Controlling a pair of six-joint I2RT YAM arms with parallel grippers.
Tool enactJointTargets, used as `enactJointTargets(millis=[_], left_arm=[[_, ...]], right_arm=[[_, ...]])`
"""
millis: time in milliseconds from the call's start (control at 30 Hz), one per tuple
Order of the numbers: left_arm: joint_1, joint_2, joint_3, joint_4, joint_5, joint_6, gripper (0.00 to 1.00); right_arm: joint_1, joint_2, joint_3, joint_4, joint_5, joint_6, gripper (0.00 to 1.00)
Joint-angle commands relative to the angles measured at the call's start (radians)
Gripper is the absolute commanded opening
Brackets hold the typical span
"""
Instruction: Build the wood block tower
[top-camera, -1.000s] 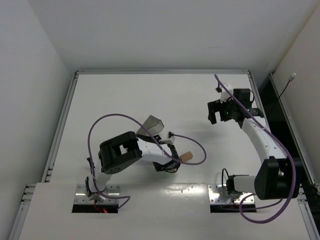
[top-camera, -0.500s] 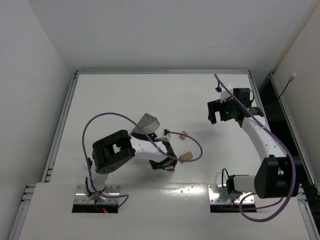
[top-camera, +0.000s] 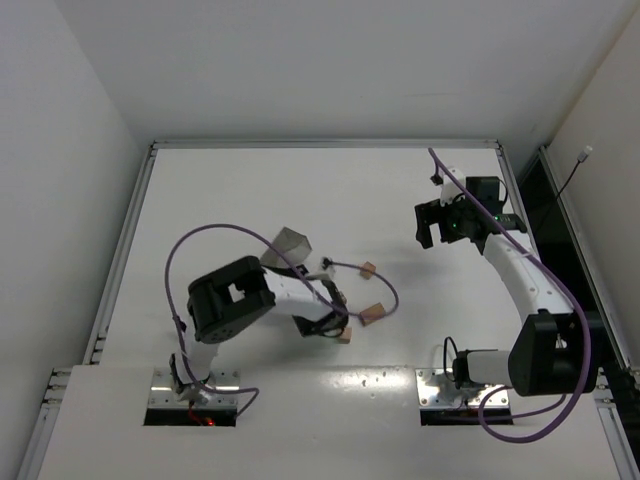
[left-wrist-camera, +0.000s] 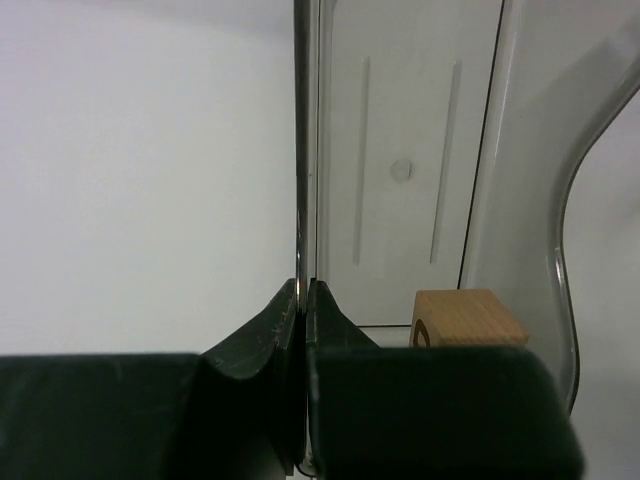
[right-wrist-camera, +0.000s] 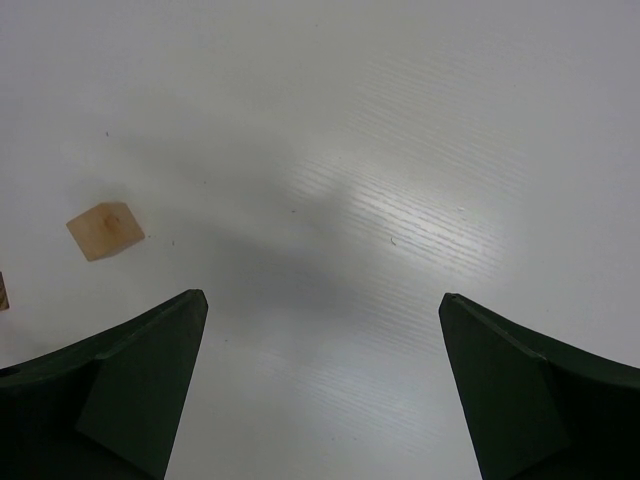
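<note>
From above, the bin (top-camera: 288, 243) has slid toward 9 o'clock, three wood blocks (top-camera: 373, 312) lying loose at its 4 o'clock; at the left wrist, the left gripper (left-wrist-camera: 305, 292) is clamped on the bin wall; at the right wrist, the right gripper (right-wrist-camera: 320, 298) is spread and empty, with a block (right-wrist-camera: 105, 230) at 9 o'clock, likely light and rigid, best pinched across opposite flat faces.
</note>
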Motion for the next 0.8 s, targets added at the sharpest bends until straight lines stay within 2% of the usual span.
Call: enactJointTargets(millis=[0, 133, 200, 233, 400, 667, 767], left_arm=[[0.151, -0.109, -0.046, -0.025, -0.307, 0.021, 0.00], [-0.012, -0.059, 0.041, -0.028, -0.307, 0.081, 0.00], [-0.119, -0.002, 0.051, -0.028, -0.307, 0.104, 0.00], [-0.135, 0.018, 0.040, -0.028, -0.307, 0.104, 0.00], [-0.135, 0.047, -0.018, -0.028, -0.307, 0.094, 0.00], [-0.135, 0.046, -0.049, -0.028, -0.307, 0.208, 0.00], [-0.135, 0.024, -0.115, -0.028, -0.307, 0.265, 0.00]], right_arm=[[0.008, -0.034, 0.028, 0.015, 0.000, 0.016, 0.99], [0.017, -0.009, 0.031, 0.023, -0.021, 0.016, 0.99], [0.017, 0.000, 0.067, 0.012, -0.021, 0.016, 0.99], [0.017, 0.011, 0.068, 0.000, -0.021, 0.016, 0.99], [0.017, 0.000, 0.051, 0.012, -0.011, 0.016, 0.99], [0.017, 0.009, 0.048, 0.012, -0.011, 0.006, 0.99], [0.017, 0.009, 0.048, 0.012, -0.021, 0.006, 0.99]])
